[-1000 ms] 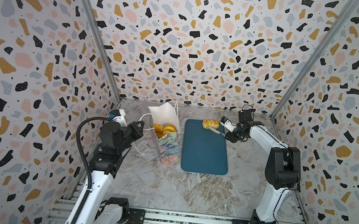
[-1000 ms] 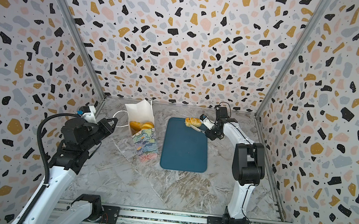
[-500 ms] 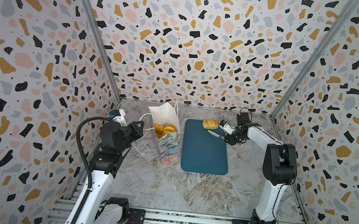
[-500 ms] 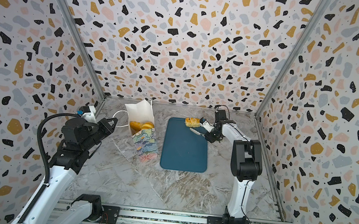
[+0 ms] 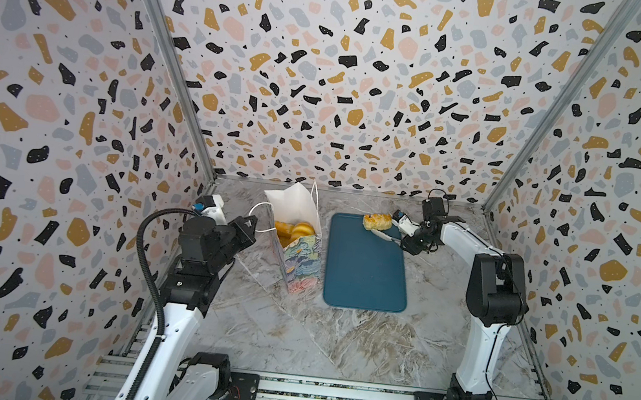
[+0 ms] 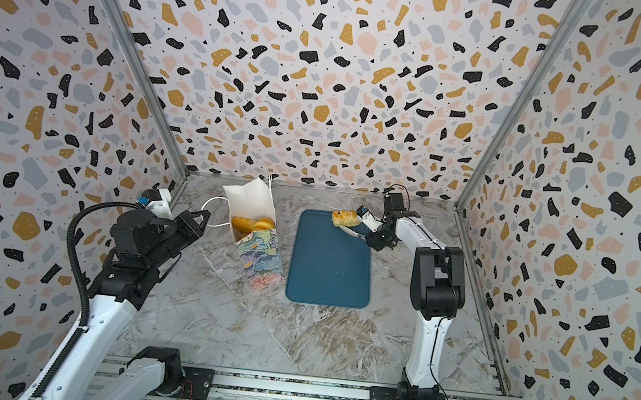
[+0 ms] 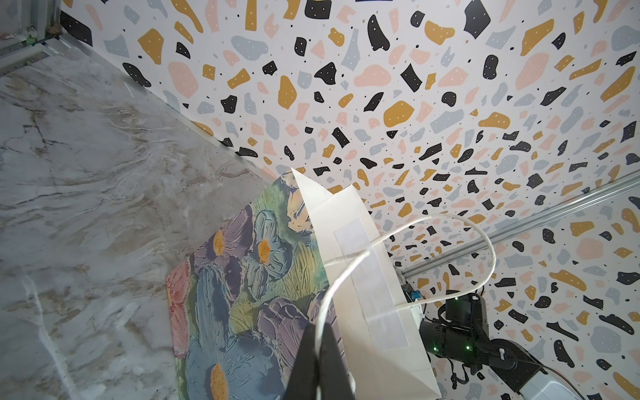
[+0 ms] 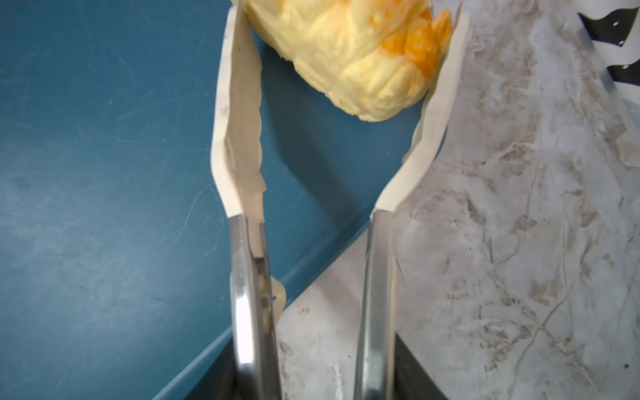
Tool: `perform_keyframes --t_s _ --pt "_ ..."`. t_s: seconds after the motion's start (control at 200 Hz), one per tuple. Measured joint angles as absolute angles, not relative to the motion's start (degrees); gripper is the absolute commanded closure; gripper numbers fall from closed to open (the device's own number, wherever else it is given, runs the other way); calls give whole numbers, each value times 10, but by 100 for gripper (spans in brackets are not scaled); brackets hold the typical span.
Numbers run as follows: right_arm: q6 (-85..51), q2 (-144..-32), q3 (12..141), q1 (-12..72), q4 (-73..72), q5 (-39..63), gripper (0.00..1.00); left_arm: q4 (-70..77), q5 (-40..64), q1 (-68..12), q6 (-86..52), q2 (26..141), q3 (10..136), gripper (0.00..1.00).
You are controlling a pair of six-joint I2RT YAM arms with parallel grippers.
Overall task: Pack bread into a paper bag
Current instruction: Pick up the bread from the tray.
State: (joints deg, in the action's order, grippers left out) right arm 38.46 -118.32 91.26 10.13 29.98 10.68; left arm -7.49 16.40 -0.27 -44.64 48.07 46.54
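Note:
The paper bag [image 5: 298,256] [image 6: 259,255] stands open left of the tray, with golden bread rolls [image 5: 295,229] [image 6: 252,224] inside it. My left gripper [image 5: 250,224] [image 7: 318,329] is shut on the bag's white cord handle [image 7: 346,273] and holds it out to the left. My right gripper [image 5: 410,240] [image 8: 311,381] is shut on metal tongs [image 8: 247,277]. Their cream tips sit on both sides of a yellow-orange bread piece [image 5: 377,221] [image 6: 345,218] [image 8: 349,52] at the tray's far right corner. Whether that piece is lifted or resting is unclear.
A flat dark-teal tray [image 5: 364,271] [image 6: 329,267] lies in the middle of the marble floor, bare apart from the piece at its far corner. Patterned walls close in the back and both sides. The arms' rail runs along the front edge.
The right arm's elbow has shifted slightly left and back. The bread piece and tongs have shifted and turned slightly; the bag and left arm are where they were.

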Motion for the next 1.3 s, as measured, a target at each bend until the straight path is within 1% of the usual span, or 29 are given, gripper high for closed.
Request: perform_keyframes --t_s 0.19,0.415,0.491,0.676,0.866,1.051,1.302 --pt "387 -1197 929 102 300 107 49 -75 164 -3 -446 486 465 100" --pt "386 -1206 932 102 300 107 61 -75 164 -3 -446 487 466 100" --pt "385 -1206 932 103 301 107 64 -75 164 -3 -446 487 466 100" --pt "369 -1202 925 121 300 93 64 -74 164 -3 -446 487 466 100" --pt "345 -1152 870 159 292 69 65 -74 164 -3 -446 486 466 100" --pt "280 -1108 854 174 290 81 66 -72 164 -3 -447 481 465 100" --pt "215 -1050 787 189 288 79 68 -57 171 -3 -448 477 465 100"
